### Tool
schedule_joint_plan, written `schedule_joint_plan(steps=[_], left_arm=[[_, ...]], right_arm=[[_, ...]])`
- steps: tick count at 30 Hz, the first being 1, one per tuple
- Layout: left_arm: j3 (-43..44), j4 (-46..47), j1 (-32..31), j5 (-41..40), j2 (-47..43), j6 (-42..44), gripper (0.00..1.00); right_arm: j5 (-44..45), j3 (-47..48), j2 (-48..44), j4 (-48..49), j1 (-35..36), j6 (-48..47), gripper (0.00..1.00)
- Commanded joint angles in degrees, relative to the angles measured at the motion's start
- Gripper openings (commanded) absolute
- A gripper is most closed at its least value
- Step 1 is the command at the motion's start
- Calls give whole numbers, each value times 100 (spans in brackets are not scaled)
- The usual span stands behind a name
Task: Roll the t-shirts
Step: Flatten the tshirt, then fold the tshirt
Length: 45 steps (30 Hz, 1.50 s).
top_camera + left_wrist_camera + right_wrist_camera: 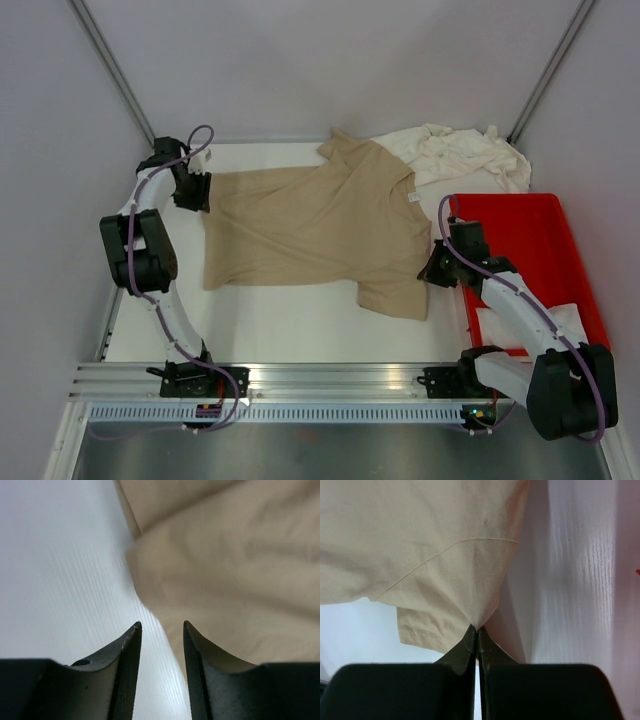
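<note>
Here the right tool (477, 628) is pinching a peak of the tan t-shirt (310, 225) beside its sleeve seam; the left tool (162, 625) stands spread, the shirt's opposite edge just ahead of its tips. That edge is blurred, so contact cannot be judged. The shirt lies flat on the counter (290, 320), lightly wrinkled; cream t-shirts (465, 155) sit crumpled beyond the right tool.

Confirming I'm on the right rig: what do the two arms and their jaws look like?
Both the left arm and right arm have white links, black joint housings and a purple cable running along them. The jaws are black, tapering to points, with finely ribbed inner faces.
</note>
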Motion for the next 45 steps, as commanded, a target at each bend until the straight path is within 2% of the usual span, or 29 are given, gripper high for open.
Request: schedule_joint_plan(steps=[1,3,6,8,10,14,18,20,23,29,31,34,38,45], left_arm=[[-725,-452,-64,264,-1589,1059,44],[-1629,-742,-169,89,-2038,1553,44],[-2982,-796,-380,-324,-3082,2553,45],[-3833,-796,-634,-447,-3427,2951,47],[-4258,-674,-906,-457,-3865,3433,52],[-4883,239,-1452,-816,-4428,3489,53],[-5296,750,-1646,-764,-4519,3726,54],[-5542,1065,-1672,-1306,-4300,3962,54],[-5762,1374,-1672,-1704,-3992,4253,51],[-5860,1567,-1655,-1687,-3649,4253,48],[-5877,1691,-1655,-1714,-3552,4262,41],[-5877,1753,-1655,-1871,-3447,4253,5],[-5956,1656,-1498,-1943,-3954,4568,2],[-5640,444,-1286,-1749,-4843,4772,2]], right_arm=[[-202,-35,-104,184,-33,-7,0],[-202,-79,-174,193,-33,-33,0],[-237,-70,-139,141,-33,-147,0],[-255,-44,-104,123,-25,-252,0],[-237,-44,-78,149,-33,-305,0],[-272,-61,10,175,-33,-341,0],[-272,-105,-25,228,-33,-271,0],[-290,-105,-60,211,-33,-244,0],[-202,-70,-86,114,-33,-279,0],[-53,-88,-69,44,-33,-288,0],[18,-88,-34,-26,-59,-341,0],[-43,-114,-77,-167,-199,-358,0],[-96,70,-174,-457,-367,-350,0],[-325,-53,-306,-624,-358,-113,0]])
